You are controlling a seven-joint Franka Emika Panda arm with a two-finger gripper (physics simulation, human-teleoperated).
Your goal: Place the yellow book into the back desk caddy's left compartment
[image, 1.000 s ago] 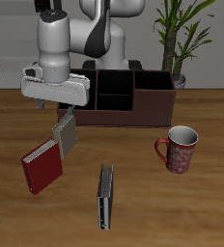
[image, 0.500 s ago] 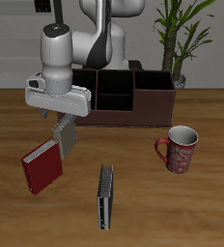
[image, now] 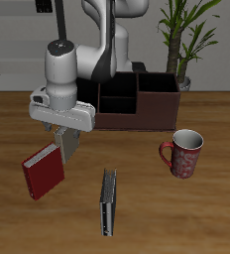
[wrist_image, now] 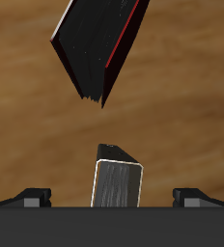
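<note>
A wooden table (image: 201,213) w/ one container: the back desk caddy (image: 137,101), a long low maroon-brown box w/ black inside, split by dividers. Nothing can be made out inside the sections that show. The end nearest the robot arm, incl. the left compartment, is mostly hidden behind the arm; its contents can't be told.

The gripper (image: 63,136) hangs over the table just in front of that hidden caddy end. Beneath it stands the yellow book (image: 66,141), upright, grey cover and pale page edges, its lower end close to the tabletop; whether it touches the table can't be told. In the wrist view the yellow book (wrist_image: 119,181) sits centred between the two finger mounts, seen from its top end. Jaws: they are open, with a clear gap on each side of the book.

Count: 3 books, 1 mug, 1 caddy, 1 plant.

The red book (image: 44,171) lies tilted just beside the yellow one, nearer the front edge, v. close to it. The dark grey-black book (image: 108,201) stands on edge nearer the table's front, well apart. The red mug (image: 184,152) stands in front of the caddy's other end. A potted plant (image: 185,35) stands behind the caddy.
</note>
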